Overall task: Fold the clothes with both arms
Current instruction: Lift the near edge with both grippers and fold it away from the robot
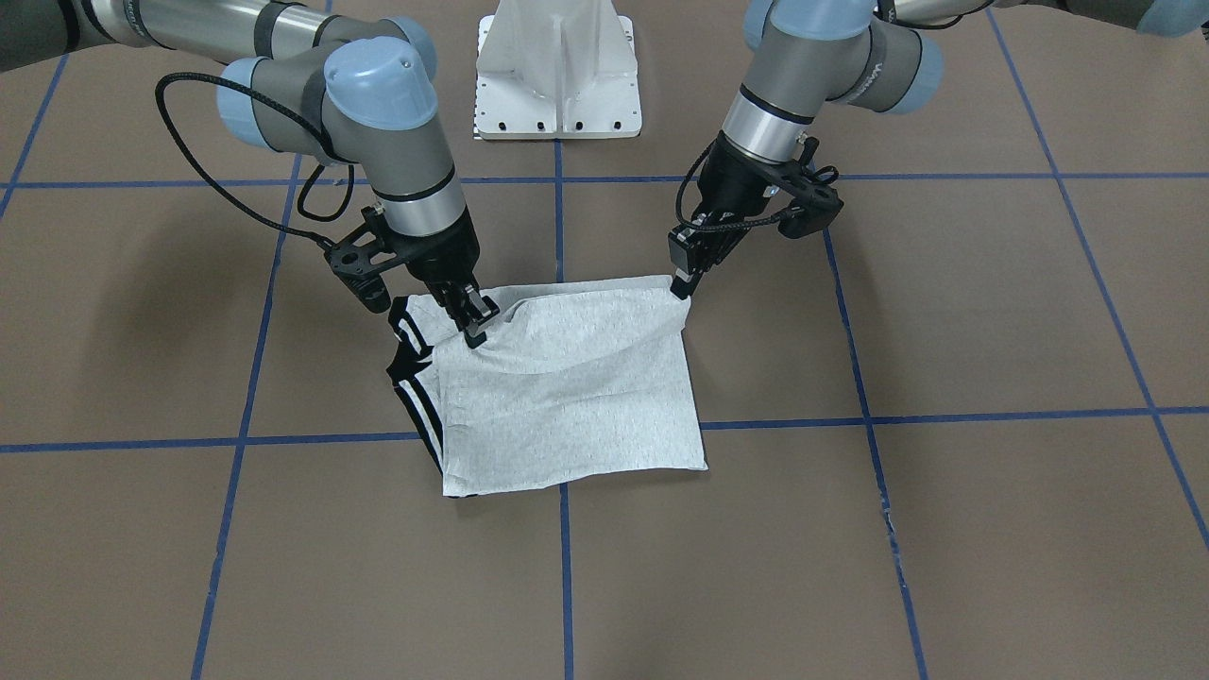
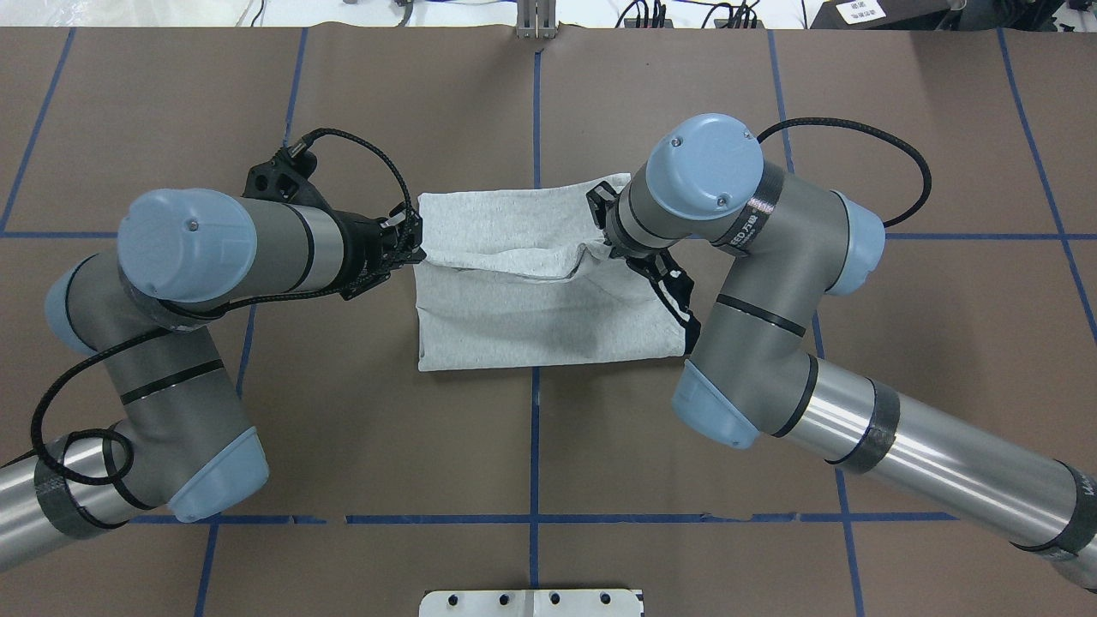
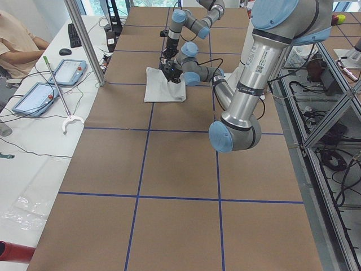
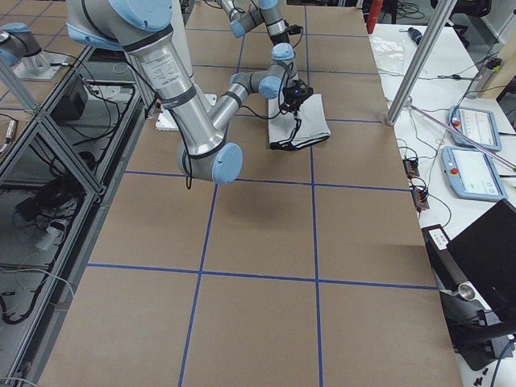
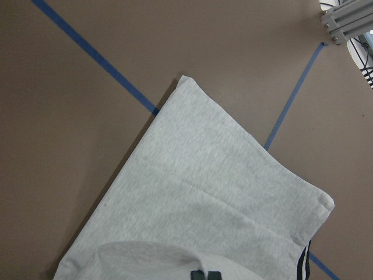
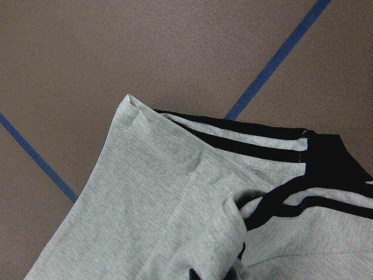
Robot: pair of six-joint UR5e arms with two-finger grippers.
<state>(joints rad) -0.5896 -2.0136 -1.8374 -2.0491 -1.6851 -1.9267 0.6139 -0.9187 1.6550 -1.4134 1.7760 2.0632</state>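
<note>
The clothes are one light grey T-shirt [image 1: 576, 397] [image 2: 531, 300], folded into a rough rectangle mid-table. Its black-striped cuff and collar edge [image 1: 412, 373] [image 6: 274, 146] lie on the right arm's side. My left gripper [image 1: 682, 283] [image 2: 413, 244] is shut on one corner of the upper layer, raised well off the table. My right gripper [image 1: 472, 329] is shut on the upper layer near the striped edge; in the overhead view its wrist hides it. The left wrist view shows the shirt [image 5: 204, 198] below, grey cloth bunched at the fingertips [image 5: 198, 275]. No print shows.
The white pedestal base [image 1: 557, 76] [image 2: 531, 602] stands at the robot's side of the brown table, which is crossed by blue tape lines [image 1: 563, 567]. Beyond the far edge are a pole [image 3: 84, 39], tablets [image 3: 34, 97] [image 4: 476, 129] and a seated person's sleeve [image 3: 17, 39].
</note>
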